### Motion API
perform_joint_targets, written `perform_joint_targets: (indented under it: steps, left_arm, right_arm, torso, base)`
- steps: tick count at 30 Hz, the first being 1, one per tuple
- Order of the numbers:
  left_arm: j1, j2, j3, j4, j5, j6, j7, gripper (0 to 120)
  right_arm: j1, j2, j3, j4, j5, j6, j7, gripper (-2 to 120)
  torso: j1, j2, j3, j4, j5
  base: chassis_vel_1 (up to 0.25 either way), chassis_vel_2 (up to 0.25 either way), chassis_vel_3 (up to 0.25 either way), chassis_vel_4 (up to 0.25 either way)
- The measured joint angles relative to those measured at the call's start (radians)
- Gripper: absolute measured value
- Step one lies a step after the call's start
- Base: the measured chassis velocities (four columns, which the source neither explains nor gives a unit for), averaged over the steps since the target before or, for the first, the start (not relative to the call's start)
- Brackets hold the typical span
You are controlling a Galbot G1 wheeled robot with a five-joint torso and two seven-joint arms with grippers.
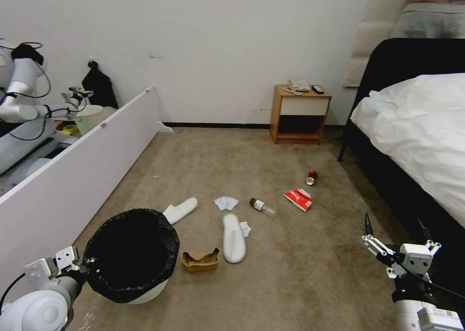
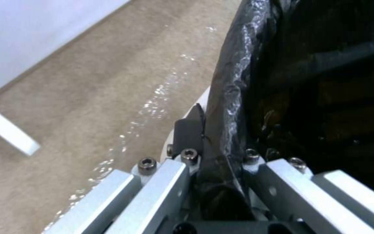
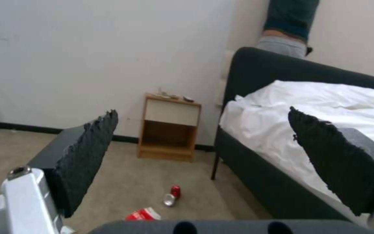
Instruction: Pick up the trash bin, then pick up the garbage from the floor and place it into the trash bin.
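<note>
While the left claw (image 1: pixel 80 268) sits at the lower left of the head frame, clamped on the bag-lined rim of the trash bin (image 1: pixel 131 254), the right claw (image 1: pixel 397 234) hangs at the lower right with its jaws spread wide and nothing between them. In the left wrist view the black bag over the rim (image 2: pixel 226 97) runs straight down into the gap between the fingers (image 2: pixel 187 136), one outside the wall, the other inside.

Garbage lies on the carpet mid-frame, between the two claws and further from the robot. Judgement: the free right claw does the picking, so what matters is that every item lies to its left and beyond it.

Nearest to the right claw: red snack packet (image 1: pixel 299 198) and red can (image 1: pixel 311 177).

Nearest to the bin: cardboard scrap (image 1: pixel 200 260), just beside its wall.

Long axes: the nearer slipper (image 1: pixel 233 237) runs away from the robot; the other slipper (image 1: pixel 180 210) lies diagonally, heel end touching or tucked behind the bin rim; the bottle (image 1: pixel 262 207) lies on its side, slanting across the frame.

Count:
- slippers: 2
- tissues: 2, one flat (image 1: pixel 226 203) and one crumpled (image 1: pixel 245 228) against the nearer slipper
- bottle: 1
- packet: 1
- can: 1
- cardboard scrap: 1
</note>
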Motion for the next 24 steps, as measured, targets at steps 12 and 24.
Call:
perform_joint_targets:
  steps: [12,24]
  left_arm:
    - [0.001,0.000,-0.001,0.002,0.011,0.000,0.005,1]
    - [-0.001,0.000,0.000,0.009,0.037,0.000,0.007,1]
  right_arm:
    - [0.003,-0.001,0.000,-0.003,0.000,0.000,0.000,100]
    - [0.006,-0.004,0.010,-0.008,-0.008,0.000,-0.008,100]
  torso:
    - [0.000,0.000,0.000,-0.0003,0.0000]
    - [0.000,0.000,0.000,-0.0002,0.0000]
  base:
    - [0.017,0.018,0.017,0.015]
    - [0.000,0.000,0.000,0.000]
